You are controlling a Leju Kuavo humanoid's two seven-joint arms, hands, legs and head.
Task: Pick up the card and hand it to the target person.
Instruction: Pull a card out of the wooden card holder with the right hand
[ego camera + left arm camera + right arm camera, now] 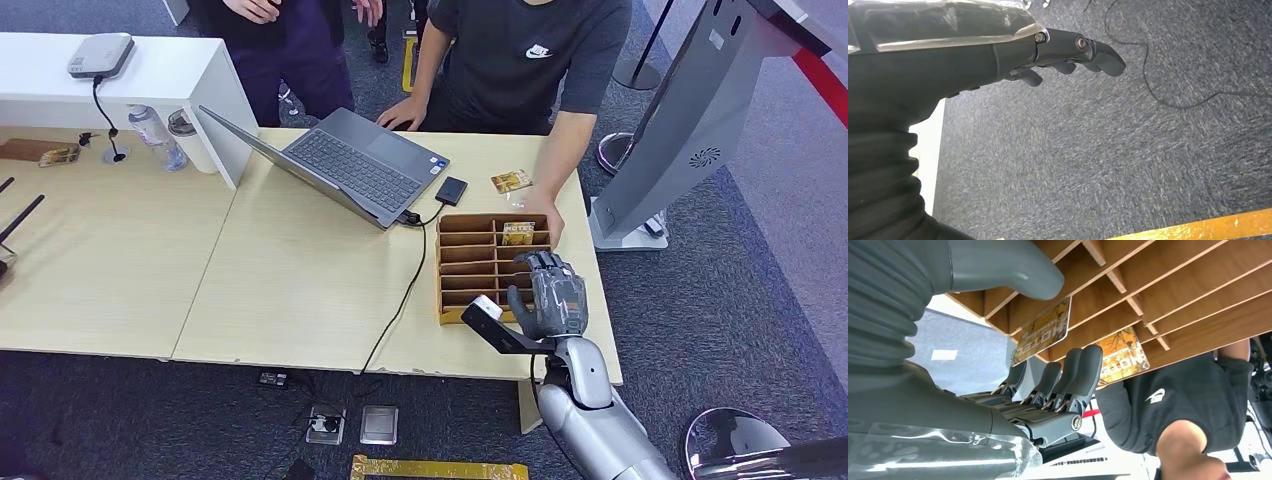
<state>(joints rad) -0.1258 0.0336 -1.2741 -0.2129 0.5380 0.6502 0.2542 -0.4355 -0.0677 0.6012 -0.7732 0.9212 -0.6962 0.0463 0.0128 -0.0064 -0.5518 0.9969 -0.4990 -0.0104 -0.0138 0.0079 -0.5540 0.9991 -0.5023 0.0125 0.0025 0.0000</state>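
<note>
The right hand (549, 293) was raised over the near right part of the wooden card rack (470, 268), with its fingers (1083, 371) standing nearly straight and close together and the thick thumb (1003, 262) held apart from them. A card standing in the rack was between the fingers and the thumb; the hand held nothing.

Two cards were standing in slots of the rack. One card (1042, 331) was in the gap between the thumb and the fingers, not touching either of them. The second card (1120, 356) was just beyond the fingertips, in the neighbouring slot; I could not tell if the fingertips touched it. Another loose card (511, 181) lay flat on the table (300, 280), past the far edge of the rack and well apart from the fingers.

A person in a dark T-shirt (530, 60) stood at the far side of the table, and this person's hand (545, 222) rested at the far right corner of the rack, beyond the robot's fingertips.

The left hand (1068, 55) hung over the grey carpet (1108, 160), its fingers loosely extended and slightly bent, holding nothing.
</note>
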